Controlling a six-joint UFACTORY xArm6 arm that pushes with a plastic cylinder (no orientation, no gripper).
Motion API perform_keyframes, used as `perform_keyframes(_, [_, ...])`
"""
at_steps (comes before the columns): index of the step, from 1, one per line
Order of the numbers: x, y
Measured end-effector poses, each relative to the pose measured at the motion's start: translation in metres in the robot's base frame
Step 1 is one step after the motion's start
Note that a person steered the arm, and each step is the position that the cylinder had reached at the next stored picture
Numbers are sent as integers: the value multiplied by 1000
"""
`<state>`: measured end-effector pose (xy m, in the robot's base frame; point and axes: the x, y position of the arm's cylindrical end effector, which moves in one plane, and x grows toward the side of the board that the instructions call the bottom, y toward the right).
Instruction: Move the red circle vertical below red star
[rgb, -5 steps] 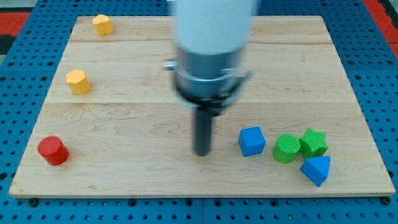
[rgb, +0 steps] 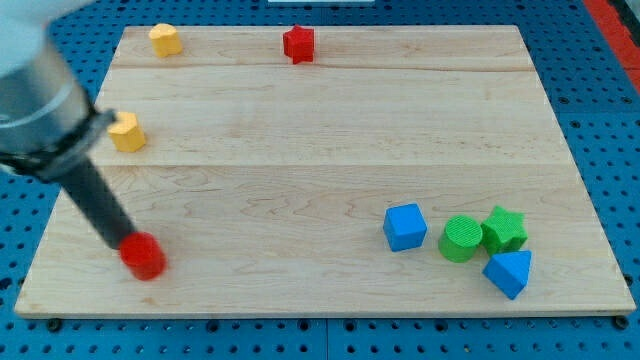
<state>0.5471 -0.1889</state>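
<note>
Down at the board's 7 o'clock corner, the rod's tip touches the red circle from its 10 o'clock side; no claw here, just a bare rod. Red star sits way off at 12 o'clock, near the top edge

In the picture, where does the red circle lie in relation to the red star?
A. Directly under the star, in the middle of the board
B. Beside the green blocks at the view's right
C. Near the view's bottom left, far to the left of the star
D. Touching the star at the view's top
C: the red circle sits near the view's bottom left with my tip at it, while the red star is at the view's top, well to the right.
</note>
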Motion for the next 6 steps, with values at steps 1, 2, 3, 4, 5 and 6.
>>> perform_keyframes(1, [4,-47])
perform_keyframes(2, [12,-77])
perform_keyframes(3, [12,-15])
perform_keyframes(4, [39,-9])
perform_keyframes(5, [40,11])
perform_keyframes(6, [21,52])
